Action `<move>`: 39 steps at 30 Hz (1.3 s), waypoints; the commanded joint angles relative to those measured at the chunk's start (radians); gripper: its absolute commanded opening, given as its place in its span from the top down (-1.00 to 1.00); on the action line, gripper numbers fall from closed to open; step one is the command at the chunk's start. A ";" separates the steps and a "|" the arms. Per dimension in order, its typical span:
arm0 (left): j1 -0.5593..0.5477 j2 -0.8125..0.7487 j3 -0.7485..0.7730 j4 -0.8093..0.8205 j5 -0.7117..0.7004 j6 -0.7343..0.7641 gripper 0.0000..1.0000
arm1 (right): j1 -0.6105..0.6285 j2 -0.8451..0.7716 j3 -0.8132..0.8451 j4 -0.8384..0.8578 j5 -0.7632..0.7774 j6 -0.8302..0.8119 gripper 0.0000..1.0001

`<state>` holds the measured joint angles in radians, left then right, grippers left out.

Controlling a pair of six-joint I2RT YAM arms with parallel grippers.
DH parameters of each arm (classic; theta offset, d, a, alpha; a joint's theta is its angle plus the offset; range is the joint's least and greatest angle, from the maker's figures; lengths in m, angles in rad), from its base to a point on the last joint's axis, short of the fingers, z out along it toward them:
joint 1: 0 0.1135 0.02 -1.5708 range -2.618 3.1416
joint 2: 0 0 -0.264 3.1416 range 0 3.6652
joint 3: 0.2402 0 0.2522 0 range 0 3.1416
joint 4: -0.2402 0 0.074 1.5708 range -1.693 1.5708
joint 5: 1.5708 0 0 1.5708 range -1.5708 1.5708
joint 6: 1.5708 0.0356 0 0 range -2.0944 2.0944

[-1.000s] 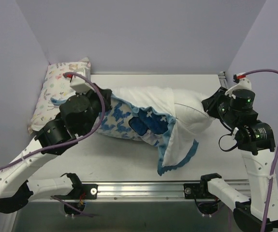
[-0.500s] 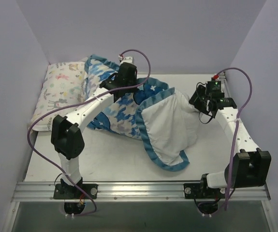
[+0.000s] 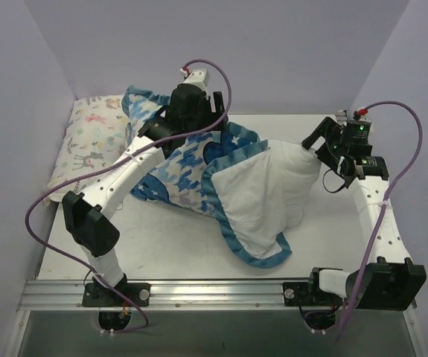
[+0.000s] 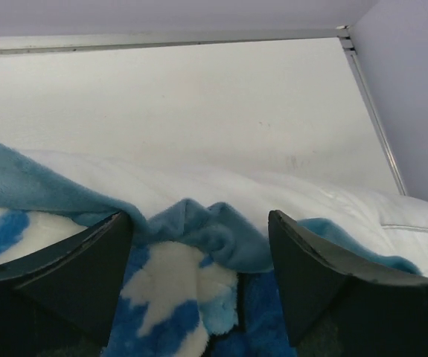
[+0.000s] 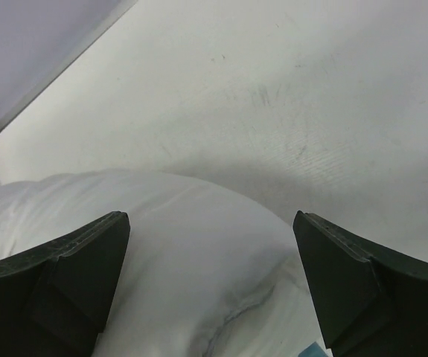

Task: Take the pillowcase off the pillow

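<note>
Left claw [image 4: 199, 245] astride pillowcase [image 4: 191, 245] over pillow [image 3: 299, 160]

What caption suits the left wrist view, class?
Open jaws straddle the blue-trimmed pillowcase, white pillow beyond.

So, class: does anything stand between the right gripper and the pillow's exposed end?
Nothing visible does. The right gripper hangs open directly over the bare white pillow, with only the table beyond it.

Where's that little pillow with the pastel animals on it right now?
In the overhead view, the animal-print pillow lies at the table's far left, against the left wall, just left of the blue-and-white pillowcase.
</note>
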<state>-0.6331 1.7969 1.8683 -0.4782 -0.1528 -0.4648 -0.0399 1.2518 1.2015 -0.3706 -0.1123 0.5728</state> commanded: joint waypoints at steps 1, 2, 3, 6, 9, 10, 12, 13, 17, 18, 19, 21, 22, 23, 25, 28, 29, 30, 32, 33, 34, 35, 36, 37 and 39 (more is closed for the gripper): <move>-0.031 -0.117 -0.033 0.076 0.022 0.025 -0.64 | -0.031 -0.063 0.041 -0.019 -0.033 -0.001 -1.00; -0.037 -0.151 -0.049 0.096 0.013 0.028 -0.65 | -0.041 -0.071 0.040 -0.018 -0.039 0.007 -1.00; -0.049 -0.169 -0.069 0.111 0.012 0.026 -0.67 | -0.044 -0.077 0.038 -0.017 -0.035 0.009 -1.00; -0.079 -0.223 -0.119 0.125 0.007 0.025 -0.68 | -0.063 -0.078 0.038 -0.017 -0.058 0.019 -1.00; -0.167 -0.275 -0.187 0.139 -0.054 0.049 -0.71 | -0.064 -0.100 0.006 -0.010 -0.087 0.027 -1.00; -0.219 -0.293 -0.208 0.145 -0.066 0.052 -0.71 | -0.064 -0.120 -0.020 0.004 -0.090 0.027 -1.00; -0.269 -0.312 -0.291 0.173 -0.091 0.043 -0.72 | -0.064 -0.143 -0.045 0.013 -0.092 0.013 -1.00; -0.324 -0.320 -0.328 0.187 -0.106 0.038 -0.74 | -0.064 -0.164 -0.062 0.018 -0.096 0.007 -1.00; -0.410 -0.286 -0.458 0.269 -0.142 -0.023 -0.75 | -0.063 -0.195 -0.199 0.044 -0.141 -0.005 -1.00; -0.419 -0.271 -0.489 0.288 -0.148 -0.032 -0.78 | -0.063 -0.201 -0.232 0.064 -0.150 -0.001 -1.00; -0.427 -0.252 -0.492 0.305 -0.145 -0.038 -0.80 | -0.063 -0.198 -0.261 0.100 -0.177 0.007 -1.00; -0.438 -0.182 -0.485 0.348 -0.125 -0.055 -0.82 | -0.063 -0.186 -0.343 0.157 -0.203 0.016 -1.00; -0.442 -0.130 -0.454 0.355 -0.125 -0.055 -0.83 | -0.061 -0.169 -0.368 0.179 -0.226 0.027 -1.00; -0.444 -0.101 -0.433 0.360 -0.131 -0.054 -0.86 | -0.061 -0.161 -0.388 0.196 -0.239 0.032 -1.00; -0.445 -0.033 -0.381 0.362 -0.134 -0.052 -0.95 | -0.060 -0.137 -0.427 0.234 -0.254 0.036 -1.00; -0.447 0.001 -0.368 0.404 -0.145 -0.049 -0.95 | -0.061 -0.124 -0.451 0.249 -0.260 0.032 -1.00; -0.447 0.005 -0.371 0.433 -0.145 -0.051 -0.95 | -0.063 -0.126 -0.457 0.251 -0.256 0.026 -1.00; -0.447 0.007 -0.370 0.444 -0.146 -0.049 -0.95 | -0.063 -0.129 -0.462 0.254 -0.253 0.027 -1.00; -0.445 0.022 -0.347 0.446 -0.171 -0.044 -0.93 | -0.063 -0.134 -0.471 0.257 -0.253 0.033 -1.00; -0.447 0.028 -0.336 0.441 -0.182 -0.043 -0.87 | -0.064 -0.140 -0.474 0.265 -0.254 0.039 -1.00; -0.445 0.044 -0.321 0.416 -0.210 -0.041 -0.76 | -0.063 -0.143 -0.479 0.268 -0.254 0.045 -1.00; -0.445 0.051 -0.286 0.391 -0.237 -0.041 -0.28 | -0.064 -0.146 -0.482 0.269 -0.250 0.050 -1.00; -0.445 0.058 -0.267 0.365 -0.267 -0.041 0.03 | -0.066 -0.158 -0.484 0.269 -0.241 0.056 -1.00; -0.442 0.062 -0.255 0.339 -0.299 -0.041 0.30 | -0.066 -0.166 -0.485 0.269 -0.234 0.058 -1.00; -0.419 0.062 -0.226 0.256 -0.364 -0.052 0.96 | -0.074 -0.178 -0.488 0.266 -0.224 0.058 -1.00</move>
<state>-1.0718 1.8538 1.5661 -0.1577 -0.3939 -0.5194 -0.1040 1.1175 0.7170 -0.1352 -0.3466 0.6155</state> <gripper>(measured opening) 0.156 0.999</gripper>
